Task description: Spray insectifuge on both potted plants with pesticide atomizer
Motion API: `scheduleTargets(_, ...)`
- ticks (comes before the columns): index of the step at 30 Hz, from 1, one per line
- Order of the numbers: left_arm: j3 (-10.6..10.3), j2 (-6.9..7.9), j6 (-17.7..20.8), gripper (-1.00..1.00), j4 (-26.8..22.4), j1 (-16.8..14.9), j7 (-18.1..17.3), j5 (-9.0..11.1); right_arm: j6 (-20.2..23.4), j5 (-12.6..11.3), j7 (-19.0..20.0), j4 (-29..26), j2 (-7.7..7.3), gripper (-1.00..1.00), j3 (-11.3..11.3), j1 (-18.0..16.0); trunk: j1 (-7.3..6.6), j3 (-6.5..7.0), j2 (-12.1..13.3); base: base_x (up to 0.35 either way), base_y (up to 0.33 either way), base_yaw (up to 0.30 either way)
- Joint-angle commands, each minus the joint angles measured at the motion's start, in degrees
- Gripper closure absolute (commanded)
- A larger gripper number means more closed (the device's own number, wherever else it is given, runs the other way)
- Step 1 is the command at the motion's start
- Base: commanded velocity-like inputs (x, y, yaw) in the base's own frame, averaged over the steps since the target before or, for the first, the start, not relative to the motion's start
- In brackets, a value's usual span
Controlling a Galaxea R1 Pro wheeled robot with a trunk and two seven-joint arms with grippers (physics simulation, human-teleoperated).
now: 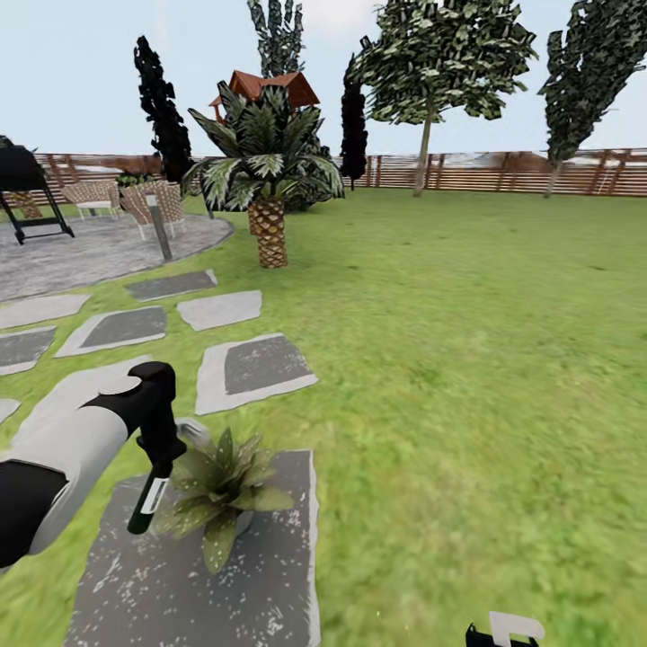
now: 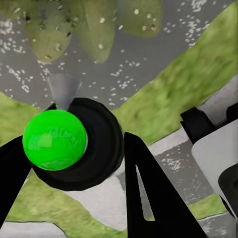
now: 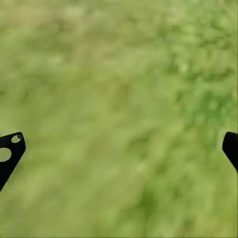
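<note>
Left gripper (image 1: pixel 157 454) clamped on dark green atomizer (image 1: pixel 148 503) | speckled green potted plant (image 1: pixel 220 490) just beside, contact unclear | right gripper (image 3: pixel 119 148) spread above lawn (image 3: pixel 119 74)

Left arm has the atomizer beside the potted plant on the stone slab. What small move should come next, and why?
Probably turn left toward the other potted plant, keeping hold of the atomizer. The left gripper holds the pesticide atomizer right beside the potted plant, and the left wrist view shows its droplet-speckled leaves just past the bottle, so this plant seems already sprayed.

A fenced garden: lawn (image 1: pixel 467 359), stepping stones (image 1: pixel 256 368), wooden fence (image 1: pixel 503 171).
</note>
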Motion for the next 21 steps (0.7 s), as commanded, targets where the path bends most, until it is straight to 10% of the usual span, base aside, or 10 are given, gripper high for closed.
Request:
scheduleTargets(1, -0.1, -0.06, 0.6, 1.00, -0.1, 0.0, -0.6, -0.5, -0.2, 0.6, -0.2, 0.1, -0.01, -1.00, -0.5, -0.1, 0.02, -0.05, 0.0, 0.261, 0.000, 0.277)
scheduleTargets(21, -1.3, -0.36, 0.6, 1.00, -0.3, 0.1, -0.6, -0.6, -0.2, 0.6, -0.2, 0.1, -0.01, -1.00, -0.5, -0.1, 0.02, -0.05, 0.0, 0.103, -0.048, 0.153)
